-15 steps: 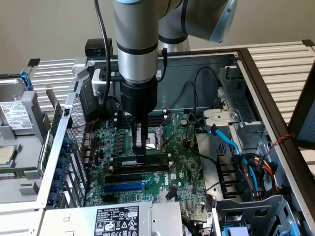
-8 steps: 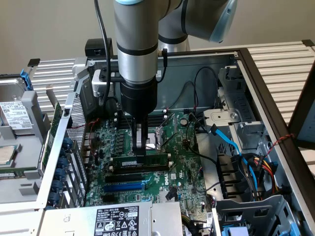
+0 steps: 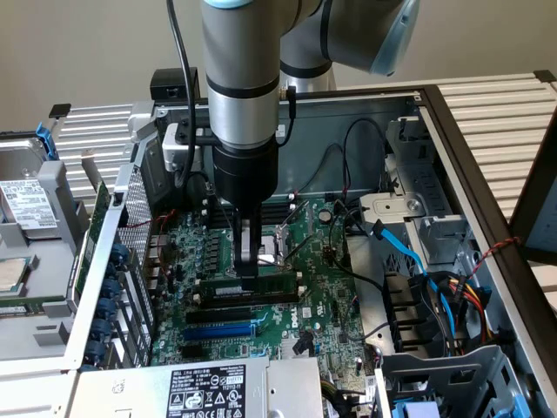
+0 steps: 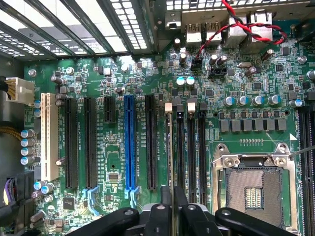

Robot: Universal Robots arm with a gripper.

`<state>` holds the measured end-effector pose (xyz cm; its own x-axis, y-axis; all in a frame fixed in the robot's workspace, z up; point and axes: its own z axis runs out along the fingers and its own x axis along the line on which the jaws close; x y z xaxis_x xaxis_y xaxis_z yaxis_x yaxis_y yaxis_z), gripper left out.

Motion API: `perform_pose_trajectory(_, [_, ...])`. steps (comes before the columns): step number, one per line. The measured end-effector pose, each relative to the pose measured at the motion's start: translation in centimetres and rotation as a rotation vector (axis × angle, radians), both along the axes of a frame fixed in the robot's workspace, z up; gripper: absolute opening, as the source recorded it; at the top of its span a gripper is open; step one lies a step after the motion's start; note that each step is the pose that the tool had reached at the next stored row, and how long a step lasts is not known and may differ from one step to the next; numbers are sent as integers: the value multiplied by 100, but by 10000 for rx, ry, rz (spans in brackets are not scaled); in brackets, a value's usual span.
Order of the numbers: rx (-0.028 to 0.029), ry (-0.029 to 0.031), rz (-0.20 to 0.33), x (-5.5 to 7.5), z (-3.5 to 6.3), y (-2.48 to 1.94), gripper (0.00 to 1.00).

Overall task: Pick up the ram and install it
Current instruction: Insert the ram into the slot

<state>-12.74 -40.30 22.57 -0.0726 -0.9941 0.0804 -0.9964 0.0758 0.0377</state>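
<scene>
- computer case (image 3: 439, 122) lies flat with its cover off, so the work can be reached from above.
- robot arm (image 3: 239, 87) comes down at 12 o'clock of the board, nearly upright, probably because a memory stick must go straight into its slot.
- motherboard (image 3: 313, 287) covers the floor of the case. the wrist view shows its whole row of long slots from above, which the exterior view sees only at a slant.
- cpu socket (image 4: 253, 189) has no cooler on it. in the exterior view the arm partly covers it.
- blue slot (image 3: 219, 331) lies at 6 o'clock of the memory slots in the exterior view, with black slots (image 3: 239, 313) between.
- ram (image 3: 277, 283) stands on its edge along a memory slot, at about 7 o'clock of the socket. i judge it is seated or almost seated, but the end clips are too small to check.
- gripper (image 3: 250, 270) is right over the middle of the ram, touching it or just beside it. whether it pinches the stick or is loosened, i cannot tell.
</scene>
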Motion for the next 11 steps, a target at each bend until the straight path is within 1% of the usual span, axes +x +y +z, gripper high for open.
perform_pose_trajectory(1, [0,-1,0,0,0,0,21])
perform_pose_trajectory(4, [0,0,0,0,0,0,39])
perform_pose_trajectory(5, [0,-1,0,0,0,0,39])
perform_pose_trajectory(6, [0,0,0,0,0,0,45])
perform_pose_trajectory(7, [0,0,0,0,0,0,45])
perform_pose_trajectory(8, [0,-1,0,0,0,0,51])
perform_pose_trajectory(11, [0,-1,0,0,0,0,51])
